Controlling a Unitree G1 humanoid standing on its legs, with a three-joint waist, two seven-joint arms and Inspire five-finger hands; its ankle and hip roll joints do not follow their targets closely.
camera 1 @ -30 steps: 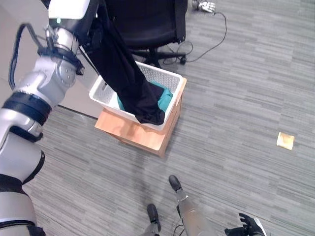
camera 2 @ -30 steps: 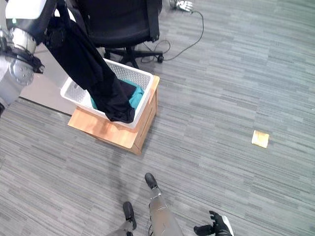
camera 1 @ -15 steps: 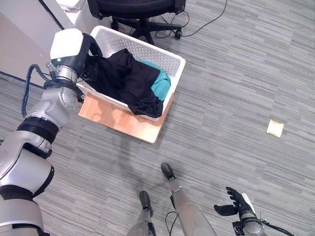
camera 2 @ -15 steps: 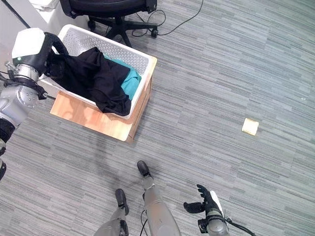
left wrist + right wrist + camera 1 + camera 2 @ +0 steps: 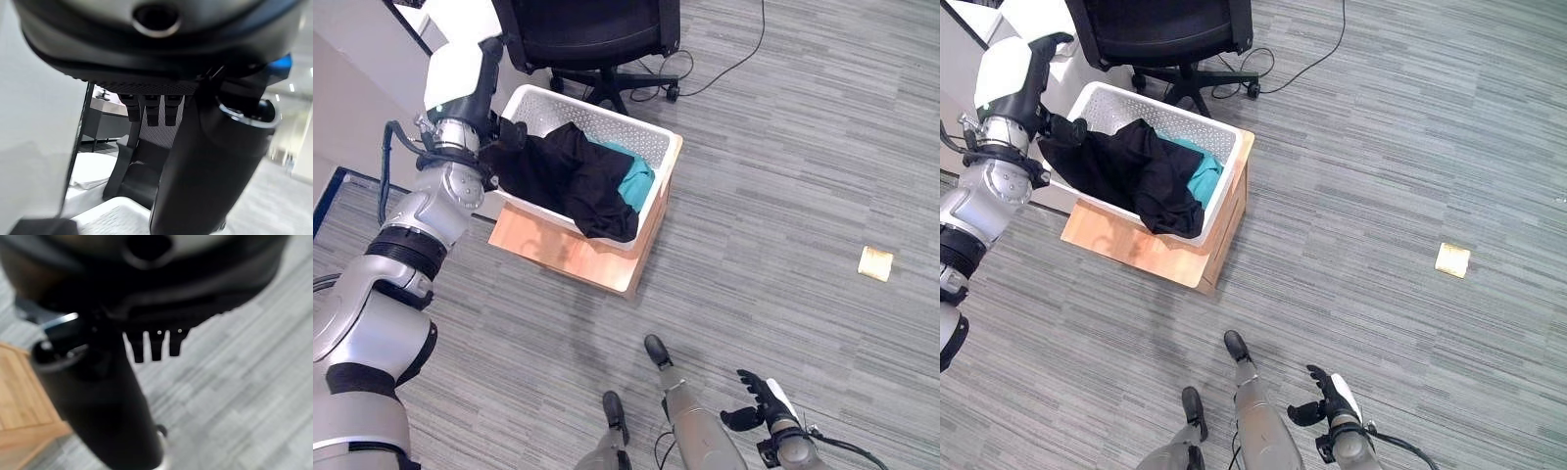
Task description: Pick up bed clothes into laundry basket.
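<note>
Left hand (image 5: 514, 132), fingers relaxed and clear of cloth, hovers at white laundry basket (image 5: 651, 147) rim; black garment (image 5: 573, 181) just beside it, heaped inside, hem draped over front wall. Right hand (image 5: 756, 399) hangs slack, holding nothing. Drop step looks done; next, tuck hem in.

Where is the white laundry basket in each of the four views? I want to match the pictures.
Left eye view: basket, upper middle, on the wooden stand.
Right eye view: basket, upper left, on the same stand.
Left wrist view: a white perforated rim, probably the basket.
Right wrist view: stand corner.
Shared landmark: black chair.
</note>
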